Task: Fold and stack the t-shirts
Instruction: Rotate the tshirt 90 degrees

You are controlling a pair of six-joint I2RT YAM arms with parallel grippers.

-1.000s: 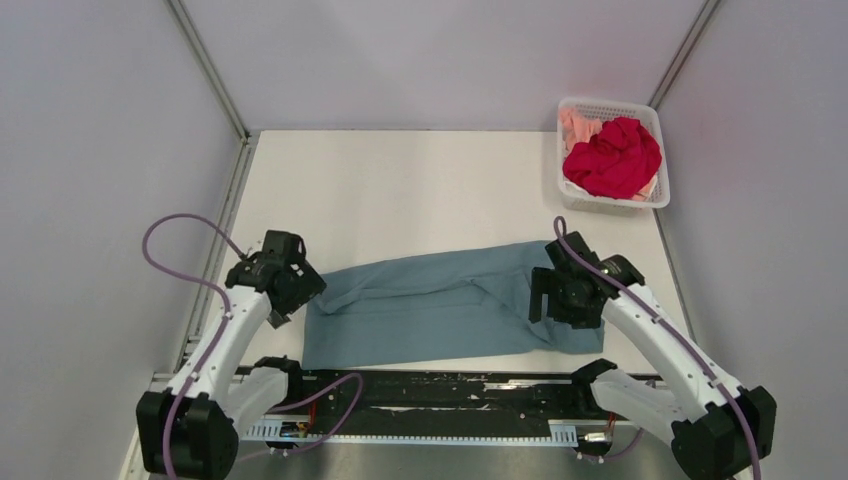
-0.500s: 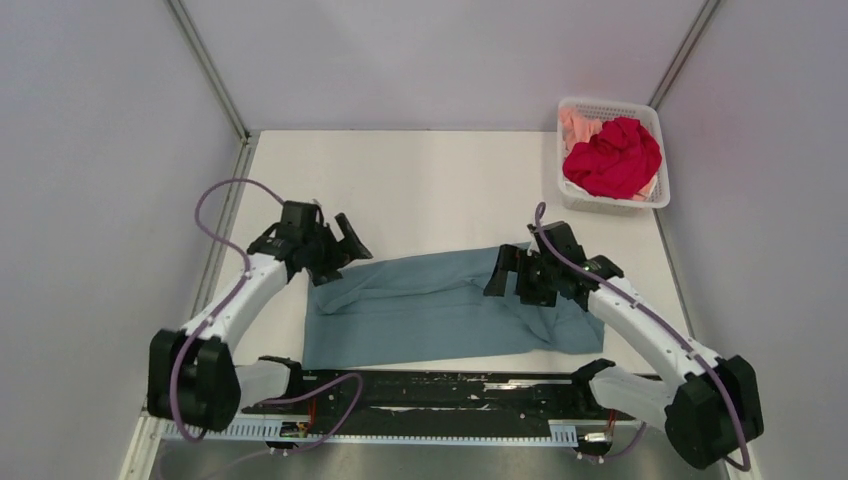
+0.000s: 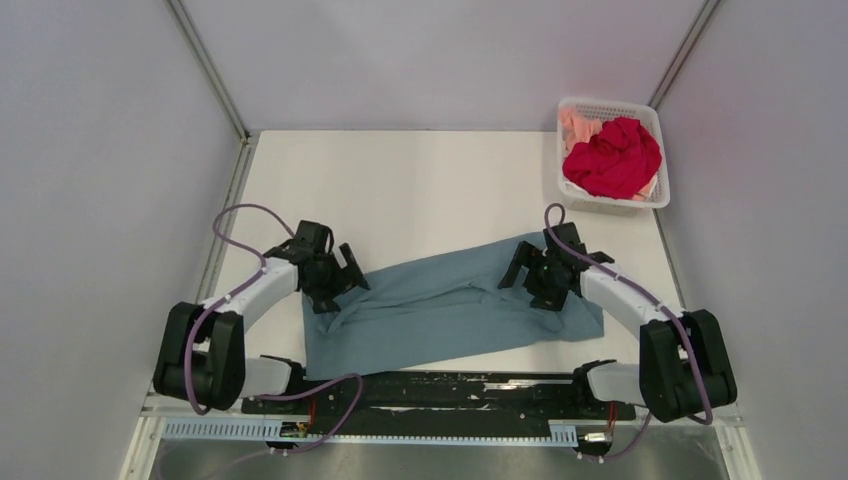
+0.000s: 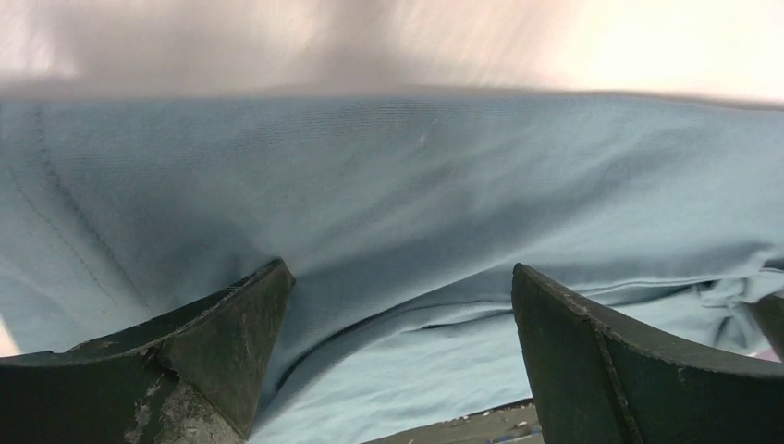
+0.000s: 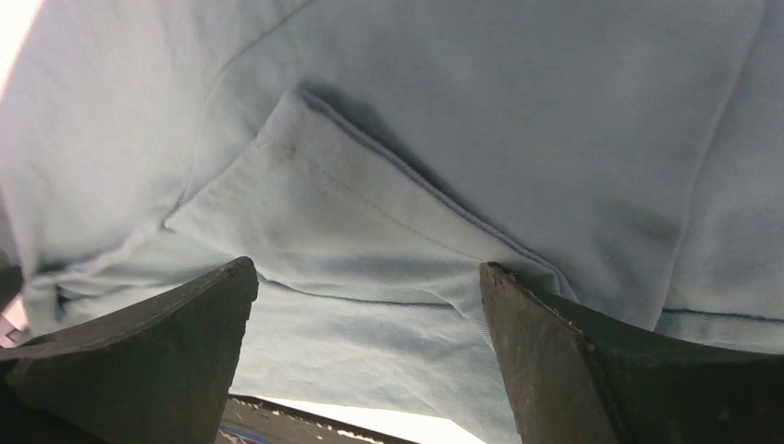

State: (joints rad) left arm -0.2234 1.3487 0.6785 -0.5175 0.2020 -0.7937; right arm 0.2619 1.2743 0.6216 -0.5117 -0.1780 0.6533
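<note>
The teal-blue t-shirt [image 3: 440,305] lies folded in a long band across the near part of the table. It fills the left wrist view [image 4: 398,185] and the right wrist view [image 5: 481,111]. My left gripper [image 3: 338,275] is open and low over the shirt's left end, empty. My right gripper [image 3: 535,272] is open and low over the shirt's right end, above a folded sleeve edge [image 5: 370,203], empty. The red t-shirt [image 3: 612,158] lies crumpled on the peach-pink t-shirt [image 3: 577,126] in the basket.
The white mesh basket [image 3: 608,106] stands at the table's far right corner. Bare white table [image 3: 400,190] lies behind the blue shirt. The black rail [image 3: 430,385] runs along the near edge, under the arm bases. Grey walls close in left and right.
Both arms swung inward and came down over the shirt's ends. The shirt's far edge has been laid down flatter, and its right end shifted a little toward the back.
</note>
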